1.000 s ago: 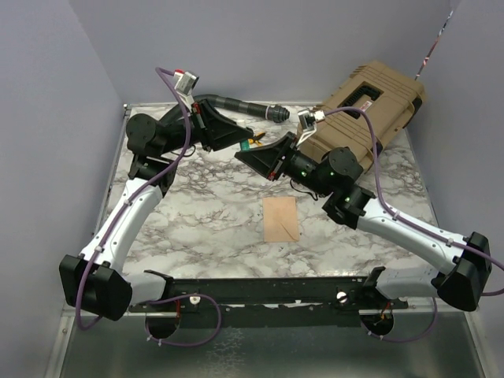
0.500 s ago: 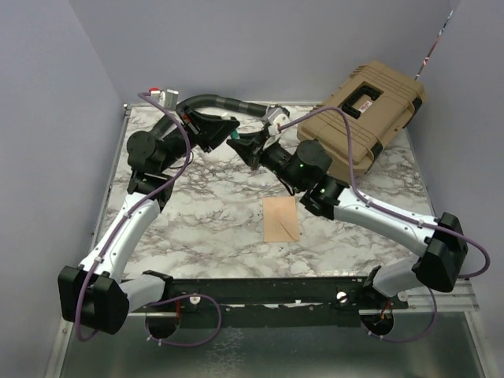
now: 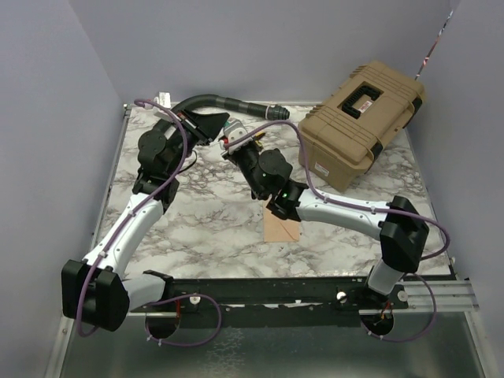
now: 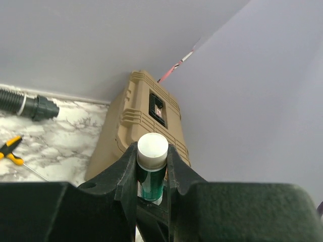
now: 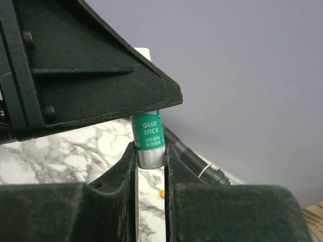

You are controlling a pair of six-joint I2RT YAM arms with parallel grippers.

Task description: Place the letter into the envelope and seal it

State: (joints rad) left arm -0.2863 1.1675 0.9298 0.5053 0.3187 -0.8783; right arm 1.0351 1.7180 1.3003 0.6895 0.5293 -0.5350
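Observation:
A green glue stick [image 5: 147, 132] with a white cap [image 4: 152, 145] hangs in the air at the back of the table, held between both grippers. My left gripper [image 4: 152, 151] is shut on its green body just below the cap. My right gripper [image 5: 150, 151] is shut on the grey end of the same stick, its fingers pressing both sides. From above, the two grippers meet tip to tip, left gripper [image 3: 220, 126] and right gripper [image 3: 235, 142]. The peach envelope [image 3: 282, 231] lies flat on the marble near the front, partly covered by my right arm. The letter is out of view.
A tan hard case [image 3: 362, 118] stands at the back right. A black corrugated hose [image 3: 228, 104] lies along the back wall. A yellow-handled tool [image 4: 11, 149] rests on the marble table [image 3: 205, 213] near the hose.
My right arm swung left from beside the tan case to the back centre and closed on the glue stick's grey end. My left gripper shifted back and left with the stick.

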